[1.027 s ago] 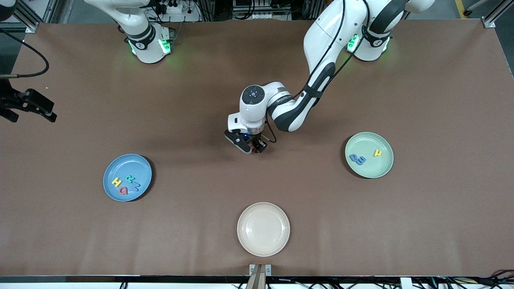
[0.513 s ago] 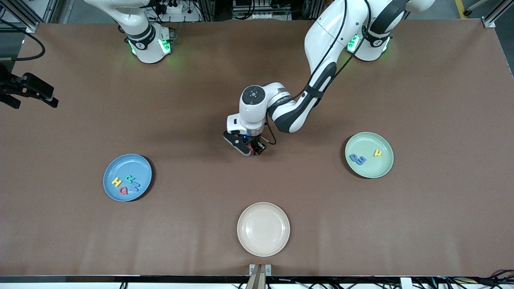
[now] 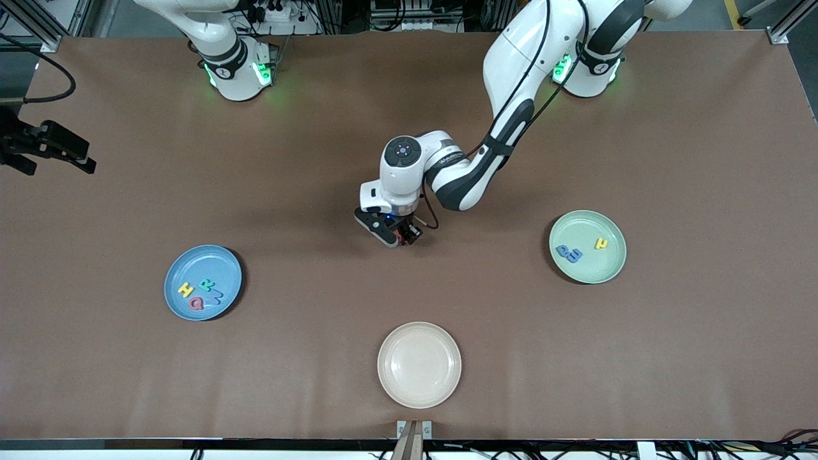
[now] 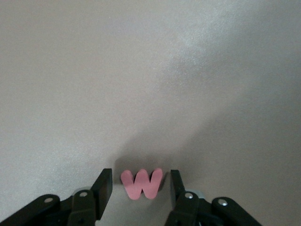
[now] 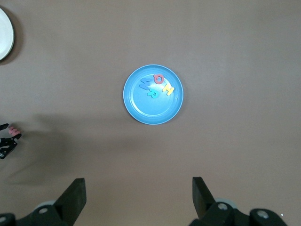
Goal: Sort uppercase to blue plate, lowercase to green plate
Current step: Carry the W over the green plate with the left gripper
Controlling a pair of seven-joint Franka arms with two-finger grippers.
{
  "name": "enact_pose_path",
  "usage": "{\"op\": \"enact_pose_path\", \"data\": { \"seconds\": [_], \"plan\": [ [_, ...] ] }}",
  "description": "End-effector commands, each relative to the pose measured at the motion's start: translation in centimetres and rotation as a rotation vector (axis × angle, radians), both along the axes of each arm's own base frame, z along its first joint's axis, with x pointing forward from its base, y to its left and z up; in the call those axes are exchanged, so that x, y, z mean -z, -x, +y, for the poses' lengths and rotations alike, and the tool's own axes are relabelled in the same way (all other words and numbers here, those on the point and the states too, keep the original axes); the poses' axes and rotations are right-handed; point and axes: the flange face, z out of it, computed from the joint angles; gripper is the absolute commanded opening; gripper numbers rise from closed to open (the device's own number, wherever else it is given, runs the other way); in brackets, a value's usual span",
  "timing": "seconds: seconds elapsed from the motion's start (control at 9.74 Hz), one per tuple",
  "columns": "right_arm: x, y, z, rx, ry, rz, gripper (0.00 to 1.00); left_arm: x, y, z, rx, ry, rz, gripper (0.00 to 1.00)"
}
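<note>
The left hand (image 3: 401,237) is low over the middle of the surface (image 3: 307,160), its fingers (image 4: 102,184) spread on either side of the pink lowercase letter (image 4: 141,182), apparently ready to pinch it for the green plate (image 3: 607,271) near the left arm's end. The blue plate (image 3: 185,271) already holds four capitals. The right hand (image 5: 138,197) waits, spread wide, high over the blue plate.

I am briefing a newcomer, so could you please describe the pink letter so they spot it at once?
Find the left gripper over the middle of the table, farther from the camera than the cream plate. The pink letter sits between its open fingers, the only letter not on a plate.
</note>
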Motion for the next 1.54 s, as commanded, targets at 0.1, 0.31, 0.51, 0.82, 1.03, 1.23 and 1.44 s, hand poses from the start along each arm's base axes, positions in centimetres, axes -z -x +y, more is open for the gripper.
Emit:
{"op": "enact_pose_path", "data": {
  "seconds": [0.1,0.31,0.51,0.82,1.03,1.23,1.44],
  "plan": [
    [0.8,-0.8,-0.5,0.002,0.009,0.019,1.00,0.7,0.0,-0.1,0.008,-0.005,0.021,0.58],
    [0.8,-0.7,-1.2,0.014,0.007,0.019,1.00,0.7,0.0,-0.1,0.009,-0.005,0.022,0.57],
    [0.8,-0.7,-1.5,0.020,0.007,0.019,1.00,0.9,0.1,-0.1,0.009,-0.007,0.025,0.49],
    [0.9,-0.6,-2.7,0.042,0.004,0.027,1.00,1.0,0.1,0.0,0.009,-0.019,0.031,0.42],
    [1.0,-0.7,-3.2,0.049,0.003,0.027,1.00,0.8,0.0,0.3,0.007,-0.038,0.040,0.39],
    [0.8,-0.7,-3.6,0.057,0.004,0.016,1.00,0.4,-0.2,0.6,0.003,-0.060,0.051,0.38],
    [0.7,-0.7,-3.5,0.056,0.004,0.014,1.00,-0.5,-0.6,1.4,0.033,-0.097,0.066,0.35]
  ]
}}
